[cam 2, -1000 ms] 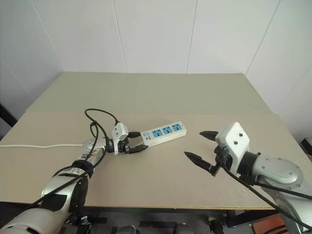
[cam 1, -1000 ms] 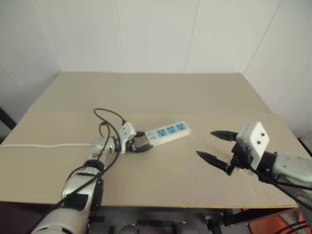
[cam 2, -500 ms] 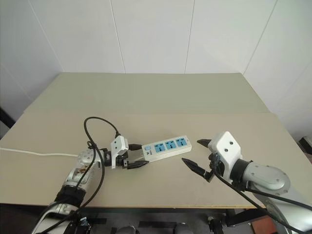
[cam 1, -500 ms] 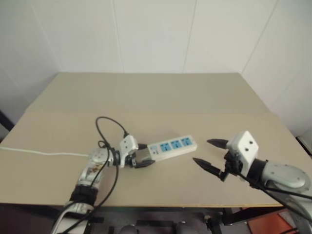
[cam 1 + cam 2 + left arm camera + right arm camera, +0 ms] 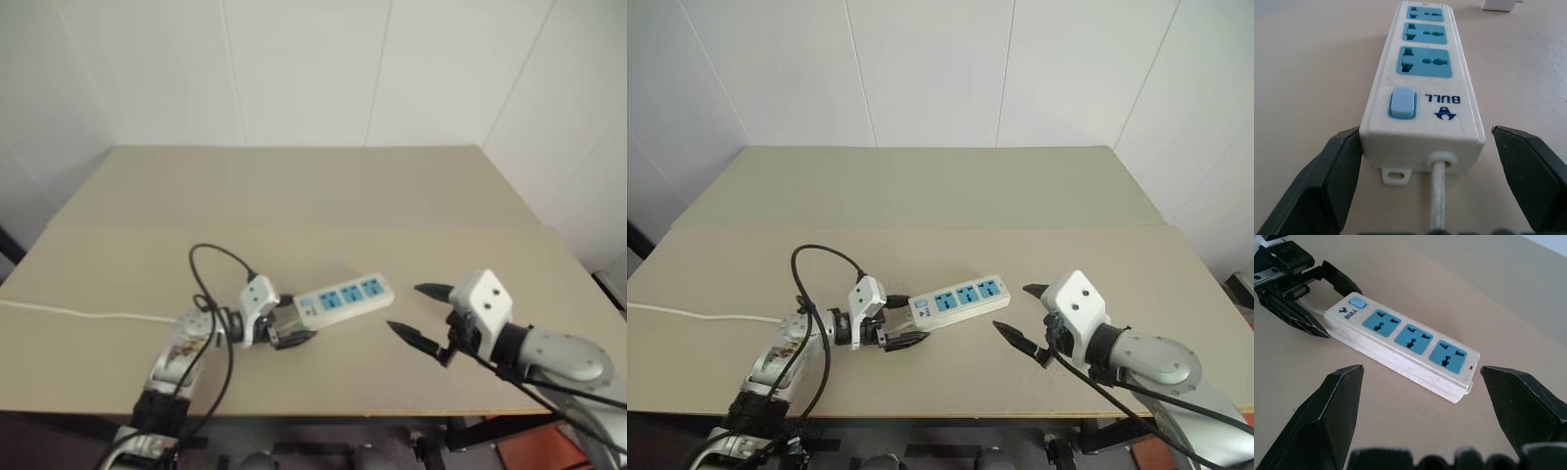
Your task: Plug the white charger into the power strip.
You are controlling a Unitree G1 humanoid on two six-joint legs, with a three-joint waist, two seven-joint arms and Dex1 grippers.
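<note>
The power strip (image 5: 957, 299) lies mid-table, long axis running left-near to right-far, its cord end between the spread fingers of the left gripper (image 5: 903, 323), while the right gripper (image 5: 1024, 315), also spread, hovers just right of its far end.

The left gripper (image 5: 1422, 161) has let go of the power strip (image 5: 1425, 83): a second ago its fingers (image 5: 1334, 176) were clamped on the switch end, and now they stand wide, one touching the casing's side, the other apart from it. The strip has slid toward 5 o'clock on the worktop (image 5: 294, 196), drawn along with the retreating left arm. The right gripper (image 5: 419, 313) has sunk lower and now hangs near the strip's far end.
</note>
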